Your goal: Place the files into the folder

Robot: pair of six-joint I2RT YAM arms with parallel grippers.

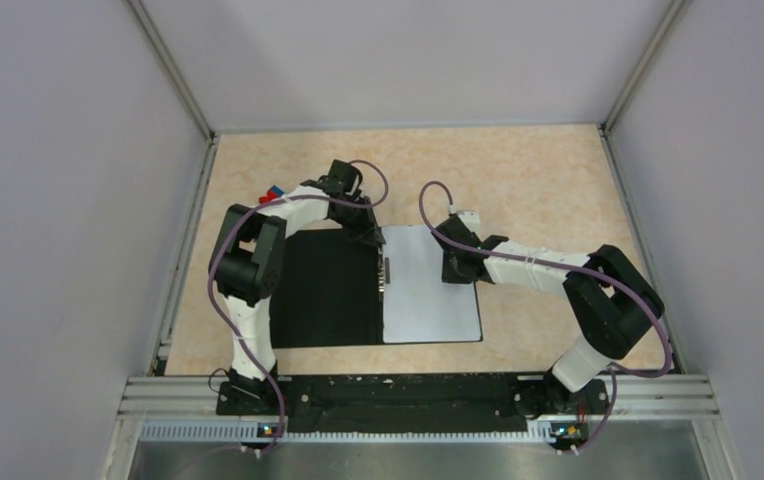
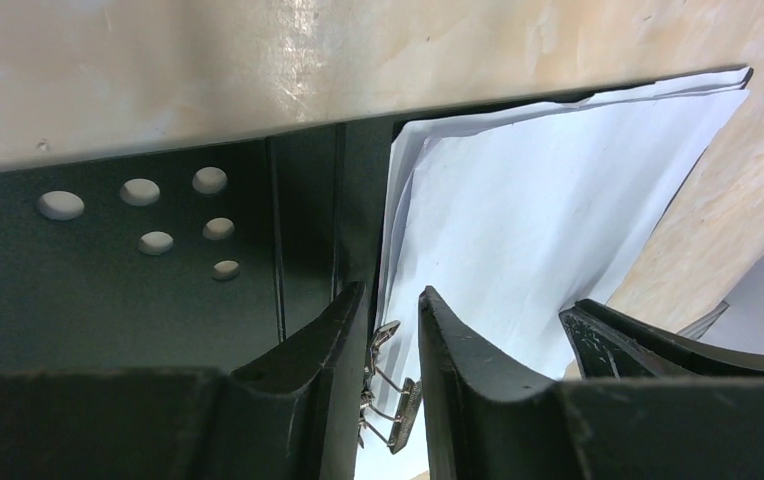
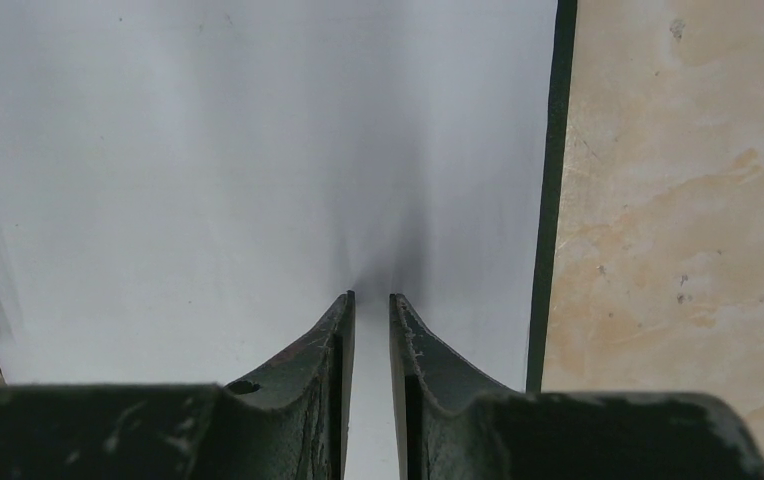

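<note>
The folder (image 1: 323,290) lies open on the table, black inside up. The white files (image 1: 428,290) lie stacked on its right half, next to the metal spine clip (image 1: 386,275). My left gripper (image 1: 370,238) is at the far end of the spine. In the left wrist view the left gripper (image 2: 391,292) has its jaws partly open at the raised spine clip (image 2: 390,385), with the files (image 2: 558,200) beside it and the folder (image 2: 158,290) to the left. My right gripper (image 1: 455,262) is nearly shut, with its tips (image 3: 370,296) resting on the top sheet (image 3: 208,150) near the folder's right edge (image 3: 553,150).
A small red-and-blue block (image 1: 273,193) sits on the table behind the left arm. Grey walls enclose the table on the left, right and far sides. A metal rail (image 1: 418,395) runs along the near edge by the arm bases.
</note>
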